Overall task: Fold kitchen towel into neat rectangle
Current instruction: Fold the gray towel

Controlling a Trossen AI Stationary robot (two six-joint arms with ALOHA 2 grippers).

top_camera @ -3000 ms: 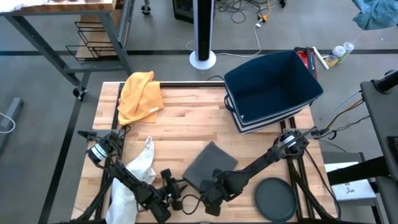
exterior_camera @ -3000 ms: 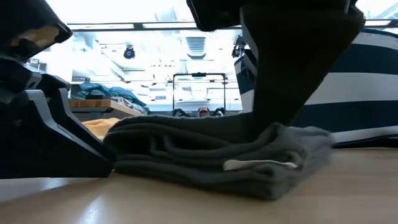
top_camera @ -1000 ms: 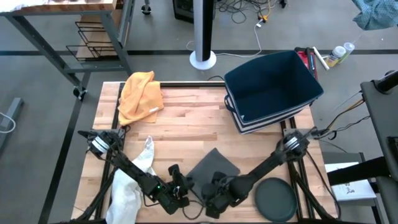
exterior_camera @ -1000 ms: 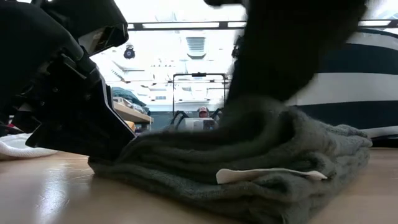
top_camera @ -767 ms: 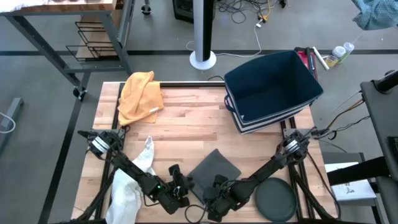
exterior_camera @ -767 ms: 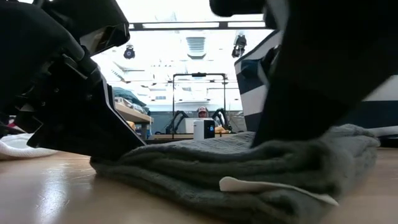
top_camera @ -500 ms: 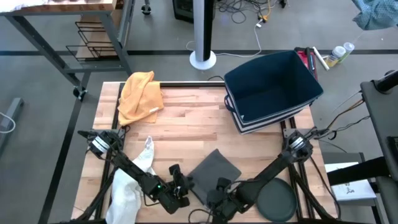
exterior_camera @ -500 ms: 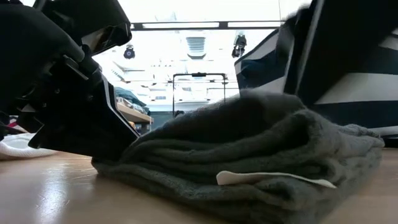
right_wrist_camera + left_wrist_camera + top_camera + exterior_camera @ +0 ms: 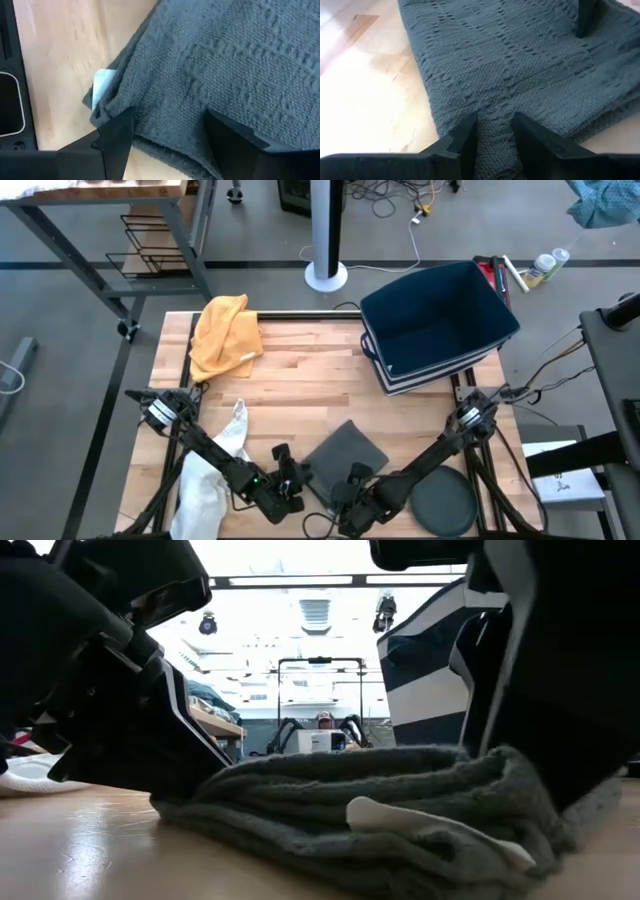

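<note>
Beside the blue bin point(image 9: 437, 320), a folded grey towel point(image 9: 342, 454) lies under the part-open left fingers point(image 9: 492, 131); the right fingers point(image 9: 170, 131) are spread over its edge, where layers could be dragged apart.

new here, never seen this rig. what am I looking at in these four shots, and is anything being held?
Two dark robot arms work at a wooden table. One camera looks straight down, one sits at table height, and one rides on each wrist. On the table lie a folded grey towel, a yellow cloth, a white cloth, a dark round plate and a navy bin. The left gripper is part open over the grey towel's edge, not gripping. The right gripper is open, straddling the towel's corner beside its white label, not gripping.
</note>
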